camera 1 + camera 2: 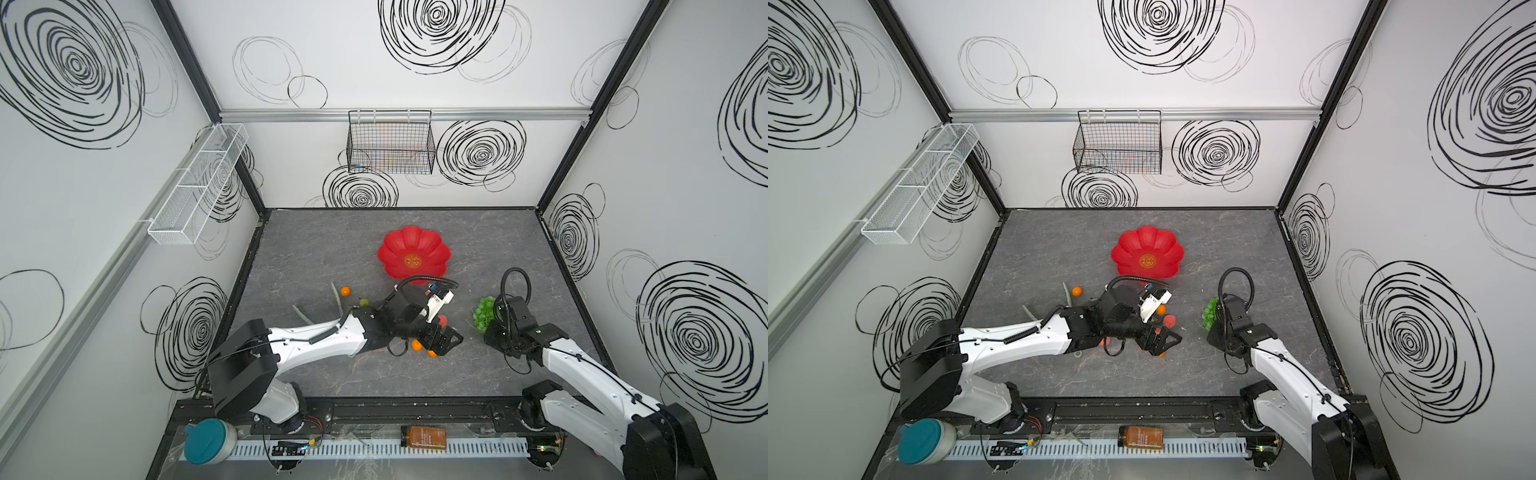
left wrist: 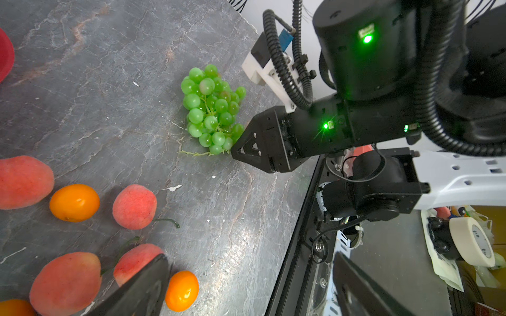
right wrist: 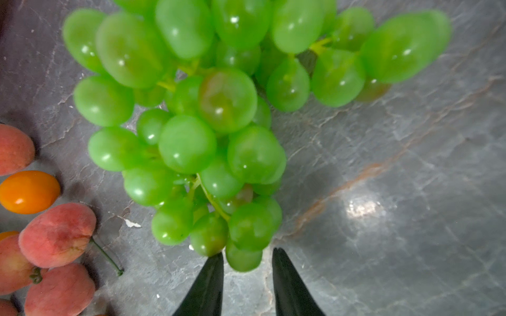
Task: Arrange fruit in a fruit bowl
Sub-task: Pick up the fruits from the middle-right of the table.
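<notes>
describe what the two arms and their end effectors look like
The left arm and right arm have white shells and black joint housings. A ribbed black cable hose loops over each wrist, beside a white camera mount. The left end effector and right end effector have tapering black fingers. The right arm shows green lights.

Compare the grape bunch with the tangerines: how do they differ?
The grape bunch is green, the tangerines orange. The grape bunch is one large cluster on stalks; the tangerines are single smooth fruits. The grape bunch lies apart; the tangerines sit beside other fruit. Both are outside the fruit bowl.
</notes>
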Motion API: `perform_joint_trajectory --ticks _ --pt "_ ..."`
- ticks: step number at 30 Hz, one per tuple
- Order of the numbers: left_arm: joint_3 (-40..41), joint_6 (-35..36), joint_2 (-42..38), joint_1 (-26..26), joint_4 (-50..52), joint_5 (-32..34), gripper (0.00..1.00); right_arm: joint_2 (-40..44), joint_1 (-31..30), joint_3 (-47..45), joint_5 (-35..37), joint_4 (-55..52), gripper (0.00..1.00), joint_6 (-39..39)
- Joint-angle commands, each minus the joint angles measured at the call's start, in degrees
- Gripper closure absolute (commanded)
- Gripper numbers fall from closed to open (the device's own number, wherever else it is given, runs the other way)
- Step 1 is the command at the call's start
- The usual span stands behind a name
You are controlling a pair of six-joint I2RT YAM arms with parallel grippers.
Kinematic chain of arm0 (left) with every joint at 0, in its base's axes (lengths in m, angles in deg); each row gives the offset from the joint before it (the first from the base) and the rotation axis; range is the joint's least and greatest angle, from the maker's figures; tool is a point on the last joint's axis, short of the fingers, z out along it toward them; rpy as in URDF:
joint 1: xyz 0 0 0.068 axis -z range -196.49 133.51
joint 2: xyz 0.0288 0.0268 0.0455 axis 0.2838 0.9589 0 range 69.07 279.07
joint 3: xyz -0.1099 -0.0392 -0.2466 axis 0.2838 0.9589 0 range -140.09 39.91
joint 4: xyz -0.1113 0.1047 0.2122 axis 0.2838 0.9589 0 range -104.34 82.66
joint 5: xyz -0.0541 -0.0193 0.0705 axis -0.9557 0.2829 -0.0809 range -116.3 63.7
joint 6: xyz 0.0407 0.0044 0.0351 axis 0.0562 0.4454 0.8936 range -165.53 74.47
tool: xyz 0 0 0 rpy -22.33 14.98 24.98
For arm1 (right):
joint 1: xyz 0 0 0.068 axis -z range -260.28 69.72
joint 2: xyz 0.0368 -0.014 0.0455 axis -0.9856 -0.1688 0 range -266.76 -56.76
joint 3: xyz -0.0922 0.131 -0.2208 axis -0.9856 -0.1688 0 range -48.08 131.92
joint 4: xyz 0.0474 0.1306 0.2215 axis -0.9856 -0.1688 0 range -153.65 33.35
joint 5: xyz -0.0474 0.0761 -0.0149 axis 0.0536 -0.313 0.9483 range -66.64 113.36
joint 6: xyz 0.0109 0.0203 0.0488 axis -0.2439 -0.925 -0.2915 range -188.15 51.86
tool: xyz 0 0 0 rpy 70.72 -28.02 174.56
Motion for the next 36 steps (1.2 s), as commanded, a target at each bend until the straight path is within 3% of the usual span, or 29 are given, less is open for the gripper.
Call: perform_joint_trajectory --ticks 1,19,36 --pt "-1.73 1.35 0.09 0.23 -0.86 0.5 0.04 -1.27 -0.34 -0.83 0.77 2.69 0.66 -0.88" --pt "-2.31 1.95 0.52 0.08 0.0 -0.5 0.04 -4.94 -0.34 -4.06 3.22 10.51 0.69 -0.38" --pt "-3.76 2.87 1.8 -0.23 2.49 -1.6 0.04 -6.94 -0.18 -4.29 3.88 11.9 0.87 0.41"
